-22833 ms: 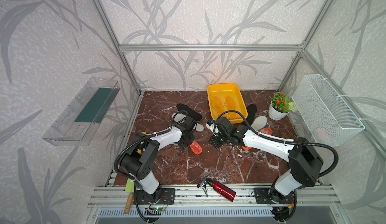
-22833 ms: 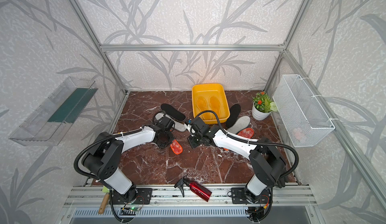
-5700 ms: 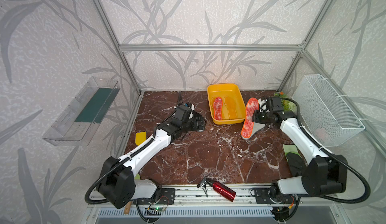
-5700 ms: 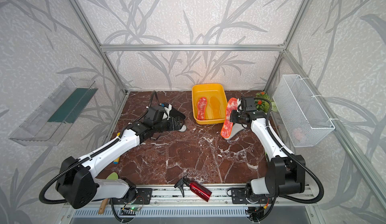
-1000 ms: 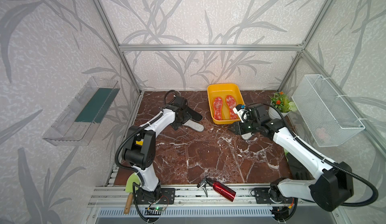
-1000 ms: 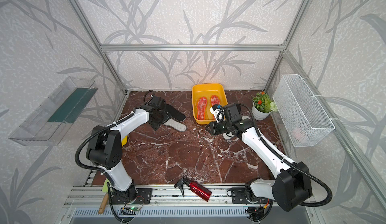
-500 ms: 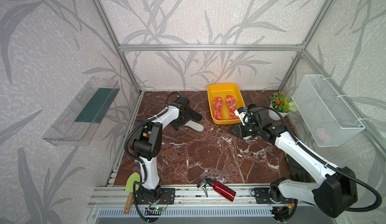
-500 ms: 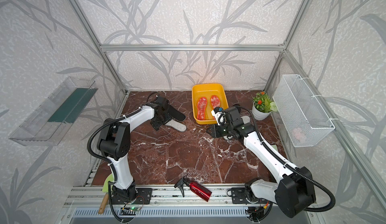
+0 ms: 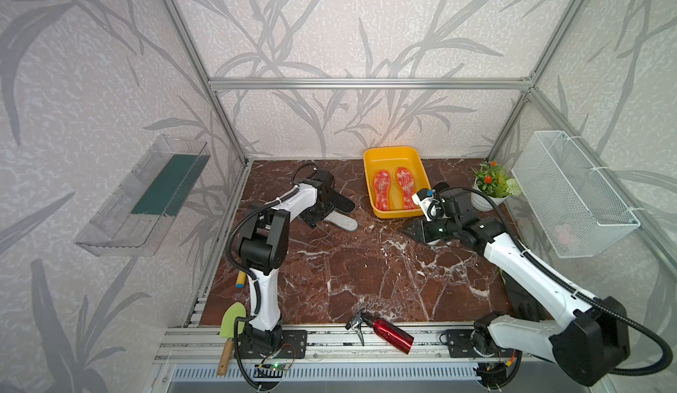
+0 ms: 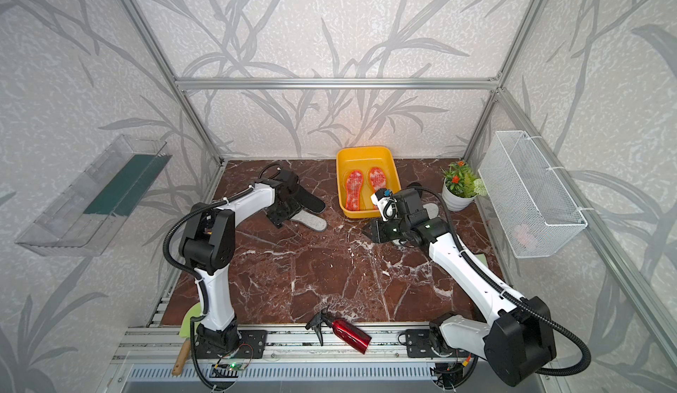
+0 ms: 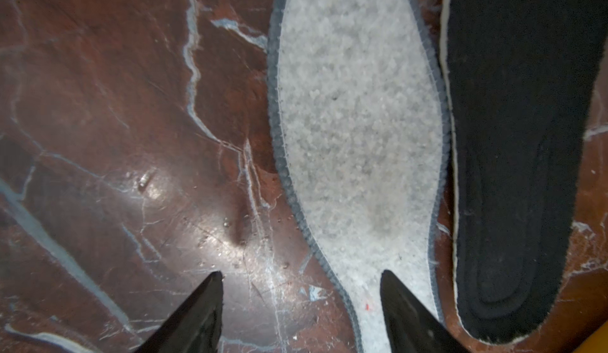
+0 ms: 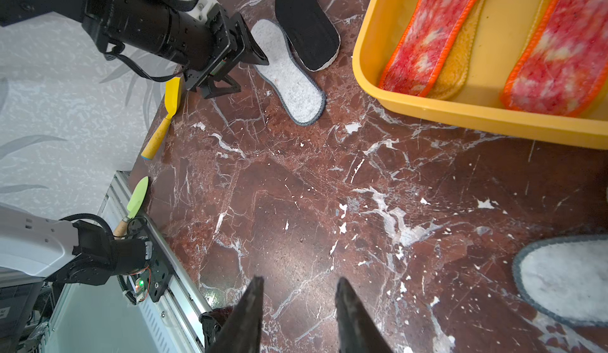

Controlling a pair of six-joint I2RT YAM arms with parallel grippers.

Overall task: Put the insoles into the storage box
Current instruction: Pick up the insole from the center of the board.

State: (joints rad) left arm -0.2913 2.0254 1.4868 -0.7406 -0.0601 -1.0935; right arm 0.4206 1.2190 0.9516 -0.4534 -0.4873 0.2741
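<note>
Insoles (image 9: 394, 193), seemingly two pairs, are lying in the storage box (image 9: 390, 150) at twelve o'clock. At ten, your left gripper (image 11: 301, 273), jaws spread, is straddling an edge of the grey insole (image 11: 358, 121) beside the black insole (image 11: 513, 137). Your right gripper (image 12: 299, 278) is hovering parted, empty.

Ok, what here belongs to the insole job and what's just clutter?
Job: storage box, red-orange insoles in it, yellow-orange insoles under both, grey insole, black insole, second grey insole.
Clutter: potted plant, red spray bottle, green trowel, yellow scraper, wire basket, clear tray.
</note>
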